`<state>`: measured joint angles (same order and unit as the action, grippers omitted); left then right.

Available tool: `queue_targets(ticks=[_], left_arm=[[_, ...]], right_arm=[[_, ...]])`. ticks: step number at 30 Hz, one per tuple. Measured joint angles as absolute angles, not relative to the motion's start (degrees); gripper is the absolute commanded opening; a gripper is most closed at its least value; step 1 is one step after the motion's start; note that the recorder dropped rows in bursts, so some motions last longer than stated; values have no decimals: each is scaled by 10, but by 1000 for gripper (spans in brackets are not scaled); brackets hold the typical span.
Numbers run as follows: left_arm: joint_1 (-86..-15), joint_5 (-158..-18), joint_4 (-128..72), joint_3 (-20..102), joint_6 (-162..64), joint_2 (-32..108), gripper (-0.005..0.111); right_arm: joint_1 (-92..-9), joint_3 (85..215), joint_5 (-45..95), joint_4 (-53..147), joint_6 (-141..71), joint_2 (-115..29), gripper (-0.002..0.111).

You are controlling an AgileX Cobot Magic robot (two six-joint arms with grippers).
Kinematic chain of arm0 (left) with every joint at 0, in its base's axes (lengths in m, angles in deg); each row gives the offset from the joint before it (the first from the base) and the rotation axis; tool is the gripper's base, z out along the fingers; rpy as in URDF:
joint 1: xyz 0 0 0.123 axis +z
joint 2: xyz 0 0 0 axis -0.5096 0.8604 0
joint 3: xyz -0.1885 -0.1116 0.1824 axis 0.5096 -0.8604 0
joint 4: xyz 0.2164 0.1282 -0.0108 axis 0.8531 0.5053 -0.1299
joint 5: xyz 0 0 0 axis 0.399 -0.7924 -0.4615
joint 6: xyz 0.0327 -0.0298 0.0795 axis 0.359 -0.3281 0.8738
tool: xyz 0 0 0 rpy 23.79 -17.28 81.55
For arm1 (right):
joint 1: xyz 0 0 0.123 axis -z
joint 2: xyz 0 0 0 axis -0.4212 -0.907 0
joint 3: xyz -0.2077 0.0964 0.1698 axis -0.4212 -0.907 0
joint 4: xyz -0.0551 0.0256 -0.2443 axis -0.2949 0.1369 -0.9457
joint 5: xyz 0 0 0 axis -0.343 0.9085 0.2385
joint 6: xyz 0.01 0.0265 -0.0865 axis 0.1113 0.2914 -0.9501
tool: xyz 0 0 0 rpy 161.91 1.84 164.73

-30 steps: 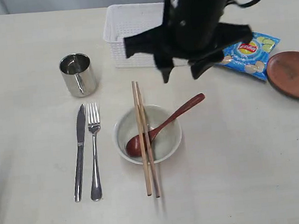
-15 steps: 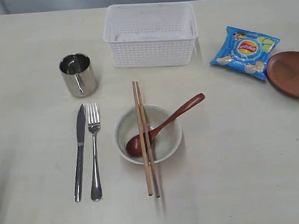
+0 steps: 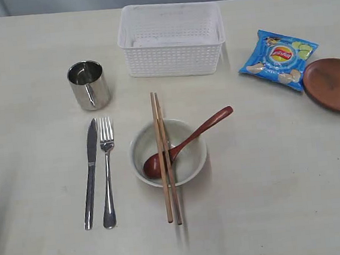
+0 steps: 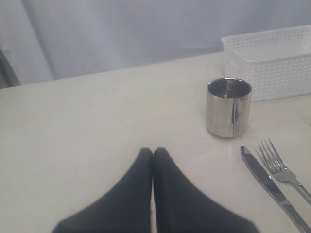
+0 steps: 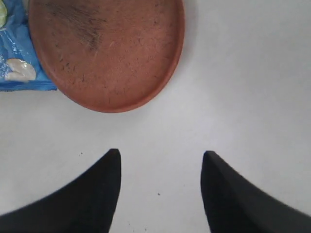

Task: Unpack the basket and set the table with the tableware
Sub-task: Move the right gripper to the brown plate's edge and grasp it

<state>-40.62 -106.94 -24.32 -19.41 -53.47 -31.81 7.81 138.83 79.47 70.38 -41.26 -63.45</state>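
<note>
Right wrist view: the brown plate (image 5: 107,48) lies on the surface (image 5: 243,73) just ahead of the right claw (image 5: 160,154), which is half open and empty. The steel mug (image 4: 228,107) and white basket (image 4: 272,60) stand ahead of the left claw (image 4: 153,151), pressed closed, holding nothing.

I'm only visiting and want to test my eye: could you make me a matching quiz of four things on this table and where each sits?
Things:
1. mug
2. spoon
3. chopsticks
4. plate

Places:
A. laid across the bowl
B. right next to the crisp bag
C. head inside the bowl, handle sticking out
D. just past the tip of the knife

Pairs: 1-D, 2-C, 3-A, 4-B
</note>
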Motion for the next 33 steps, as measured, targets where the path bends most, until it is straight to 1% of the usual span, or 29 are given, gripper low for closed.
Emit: queue_targets(ticks=[7, 15, 19, 33], left_arm=[[-406, -1069, -243, -194, -535, -318, 0], [-406, -1069, -243, -194, -535, -318, 0], [-406, -1069, -243, -194, -535, -318, 0], [-406, -1069, -243, -194, -535, -318, 0]], right_arm=[[93, 1374, 718, 747, -475, -726, 49], [93, 1372, 682, 867, -579, -811, 49], [93, 1372, 682, 915, -628, -818, 49], [93, 1372, 638, 929, -633, -819, 48]])
